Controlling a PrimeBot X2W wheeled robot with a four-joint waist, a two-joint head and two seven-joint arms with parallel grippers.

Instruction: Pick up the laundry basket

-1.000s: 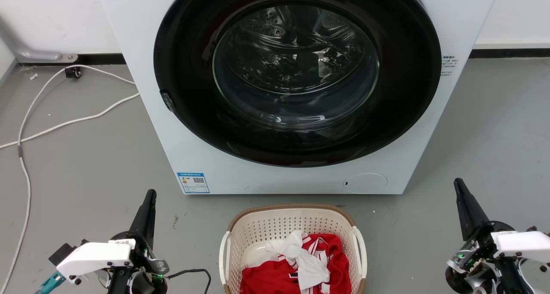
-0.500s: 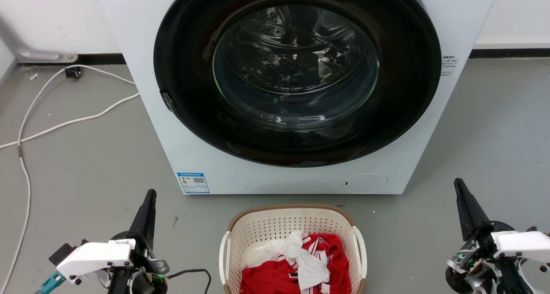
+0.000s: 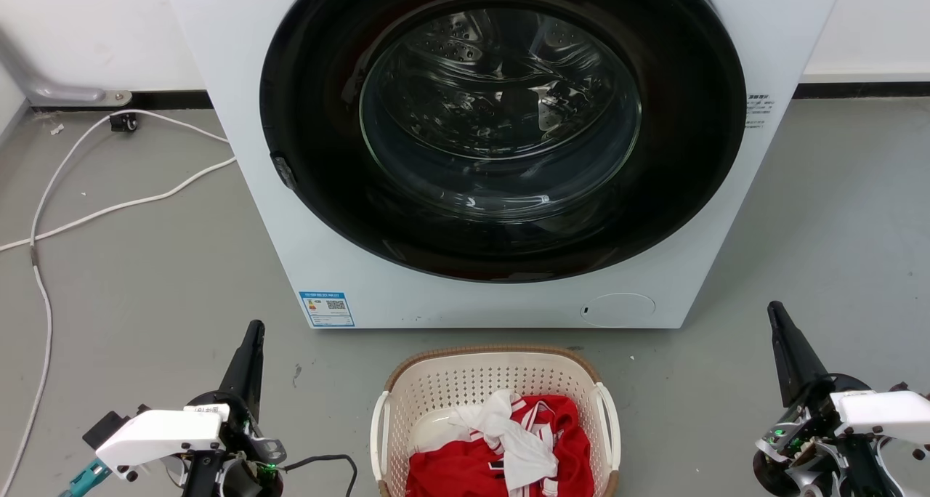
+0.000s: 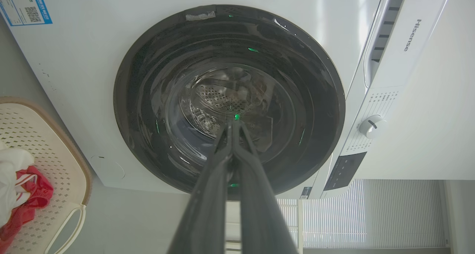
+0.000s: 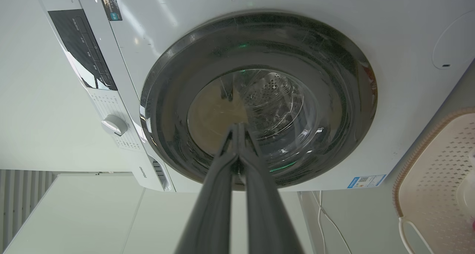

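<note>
In the head view the laundry basket (image 3: 465, 381) sits on the grey floor (image 3: 145, 286) just in front of the closed washing machine (image 3: 290, 264), centred low in the frame with its near end cut off by the bottom edge, so its long axis cannot be read with certainty; a red garment (image 3: 465, 471) and a white cloth (image 3: 512, 435) lie inside it; its white side handles (image 3: 376, 431) face outward to the robot's left and right. The left gripper (image 3: 253, 330) hovers to the left of the basket and the right gripper (image 3: 774, 309) to its right, both well apart from it and pointing towards the machine, each with its two dark fingers pressed together on nothing; the left one looks somewhat nearer to its handle than the right. In the left wrist view the fingers meet at the tip against the machine's door glass behind, and the basket (image 4: 48, 142) lies off to the lower left of the frame, one handle showing at its edge. In the right wrist view the fingers are likewise together and empty, with the basket (image 5: 430, 172) at the lower right. The basket therefore lies between the two arms and inward of each; the likely next move is for both grippers to part, swing inward and reach one handle apiece.
</note>
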